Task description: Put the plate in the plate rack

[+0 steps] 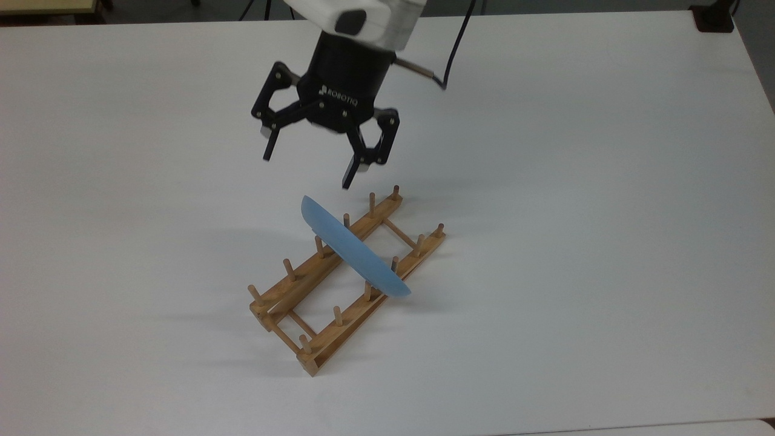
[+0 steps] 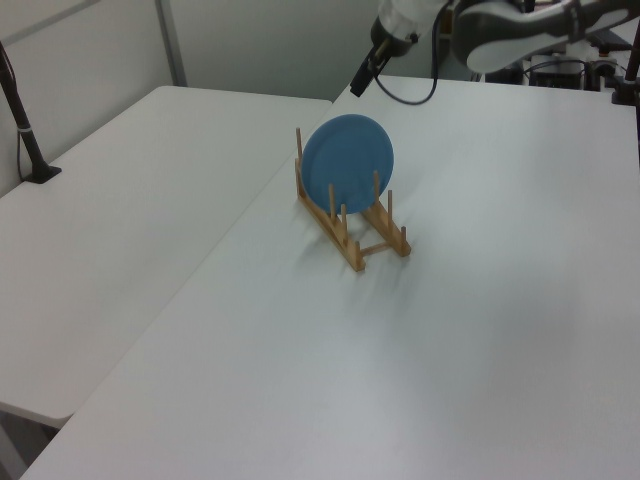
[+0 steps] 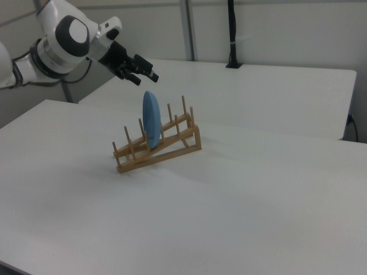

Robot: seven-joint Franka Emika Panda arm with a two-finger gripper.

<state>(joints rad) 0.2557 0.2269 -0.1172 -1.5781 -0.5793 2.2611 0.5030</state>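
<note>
One word is being read here: "ROBOTIQ", printed in small white capitals with a small white logo mark just before it, is being displayed on the black body of the gripper (image 1: 307, 169), above the two fingers and just below the white wrist housing, as seen in the top view. The lettering is being shown slightly slanted, following the tilt of the gripper body. Nothing else legible is being offered: no label, number or sign is being made out below the gripper, to either side of it, or on the arm behind it in the left view and the right view.
</note>
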